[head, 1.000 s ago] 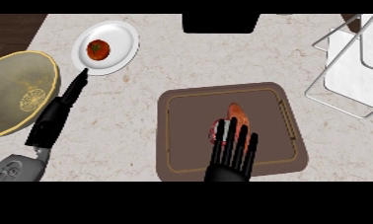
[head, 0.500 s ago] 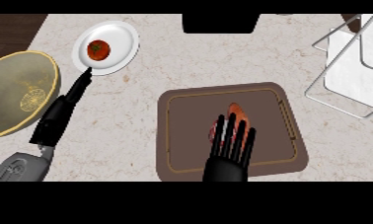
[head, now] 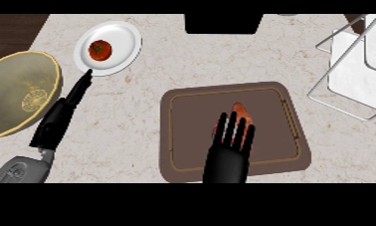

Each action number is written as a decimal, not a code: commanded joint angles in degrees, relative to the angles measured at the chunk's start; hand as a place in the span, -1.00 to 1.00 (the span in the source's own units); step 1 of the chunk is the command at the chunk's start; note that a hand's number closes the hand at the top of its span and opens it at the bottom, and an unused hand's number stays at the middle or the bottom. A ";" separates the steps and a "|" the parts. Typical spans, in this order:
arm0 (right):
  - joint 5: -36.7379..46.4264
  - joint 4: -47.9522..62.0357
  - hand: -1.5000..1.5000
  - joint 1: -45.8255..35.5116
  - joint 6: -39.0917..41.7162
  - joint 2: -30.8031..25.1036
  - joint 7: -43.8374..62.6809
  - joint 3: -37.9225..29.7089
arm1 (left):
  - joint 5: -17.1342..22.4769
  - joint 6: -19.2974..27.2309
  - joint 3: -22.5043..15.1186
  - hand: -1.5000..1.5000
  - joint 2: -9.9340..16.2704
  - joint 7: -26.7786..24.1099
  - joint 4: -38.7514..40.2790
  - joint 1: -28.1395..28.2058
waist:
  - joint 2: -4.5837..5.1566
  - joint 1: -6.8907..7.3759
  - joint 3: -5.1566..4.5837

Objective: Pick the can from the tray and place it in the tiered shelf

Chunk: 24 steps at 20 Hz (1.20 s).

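looking down on a pale bench (head: 191, 70): the right robot hand (head: 229, 145) lies over a brown tray (head: 183, 135), fingers straight and spread, covering most of the reddish can (head: 241, 110). nothing is held. closing from here could knock or roll the can aside. the wire tiered shelf (head: 345, 75) stands well apart at right. the left robot hand (head: 62, 113) rests open at far left.

I see the tray (head: 290, 140) on the counter (head: 220, 60) near the front, right of centre, the can (head: 240, 114) lying in it under my right hand (head: 231, 145). Far right stands the tiered shelf (head: 352, 70). At the back left a plate (head: 125, 46) carries a tomato (head: 100, 49); my left hand (head: 62, 110) lies between it and the bowl (head: 26, 90) at the left edge.
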 commanded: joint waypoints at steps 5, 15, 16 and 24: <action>-5.86 7.44 1.00 -3.36 -7.95 0.43 9.58 -1.13 | 0.35 -2.41 3.44 0.00 0.13 0.52 3.50 -3.77 | 0.35 -0.20 0.02; -32.54 2.83 1.00 -9.57 -2.37 0.44 -8.95 -25.00 | -1.25 -2.91 2.03 0.00 -0.93 -0.76 1.58 -2.17 | 2.13 1.35 0.32; -37.02 3.12 1.00 -10.19 -1.72 0.44 -9.66 -27.47 | -0.92 -3.00 1.60 0.00 -1.47 -0.86 -0.04 -1.86 | 2.32 2.67 0.50; -37.16 29.41 1.00 -34.35 -9.30 -5.65 -22.49 -43.73 | -3.68 -1.22 1.08 0.00 -3.68 0.05 2.66 -3.19 | 1.01 1.58 0.04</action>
